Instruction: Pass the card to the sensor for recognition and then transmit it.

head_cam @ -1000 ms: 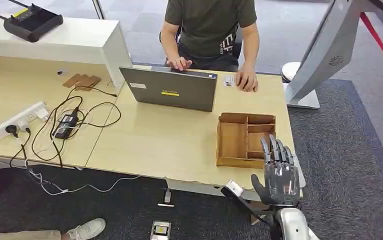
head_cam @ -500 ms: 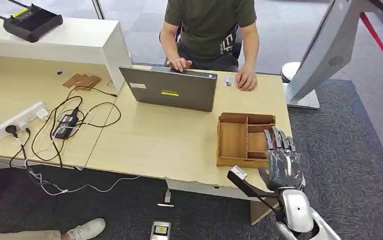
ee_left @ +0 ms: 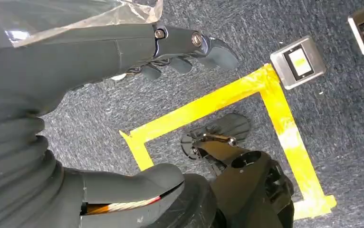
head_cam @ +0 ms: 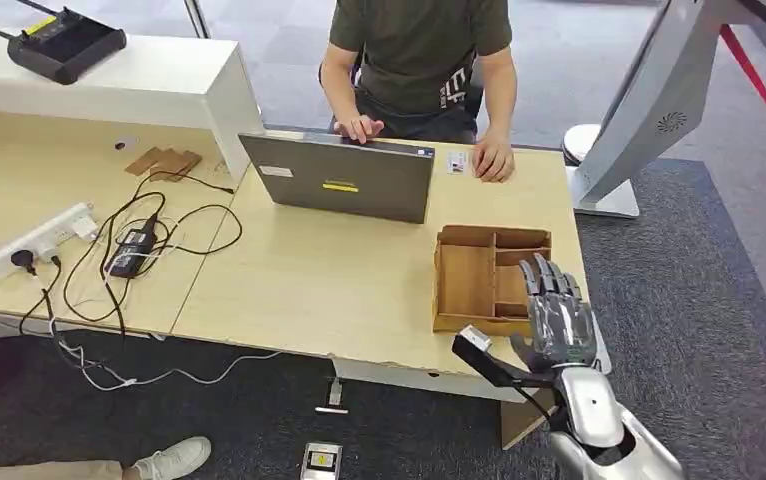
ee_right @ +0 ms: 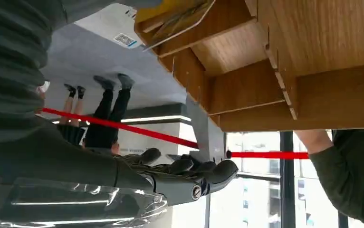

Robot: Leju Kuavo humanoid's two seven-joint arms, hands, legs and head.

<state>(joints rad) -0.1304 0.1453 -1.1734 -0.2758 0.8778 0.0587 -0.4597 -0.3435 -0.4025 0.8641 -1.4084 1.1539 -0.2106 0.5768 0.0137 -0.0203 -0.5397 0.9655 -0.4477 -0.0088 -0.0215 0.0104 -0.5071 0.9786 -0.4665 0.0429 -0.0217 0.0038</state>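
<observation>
**Right hand raised at the tray, card not yet in it**

At the desk's near right edge, the robot's silver right hand [head_cam: 557, 322] stands upright with its dark fingers extended and spread, holding nothing; it hovers over the near right corner of the brown wooden compartment tray [head_cam: 467, 281]. The right wrist view looks into that tray at close range and shows, in one compartment, what seems to be a flat yellow-edged card [ee_right: 177, 20]; the head view leaves the compartments looking bare. The left hand [ee_left: 180, 52] hangs by the dark carpet with its yellow tape, fingers extended and holding nothing.

The likely trouble is a thin card lying flat between wooden dividers: broad fingers may jam on a wall, or push the tray towards the edge instead of lifting the card.

Farther off, a grey laptop [head_cam: 339, 180] stands near the far edge, where a seated person [head_cam: 419, 50] rests one hand beside a small white card [head_cam: 456, 162], which the wrist views miss.
</observation>
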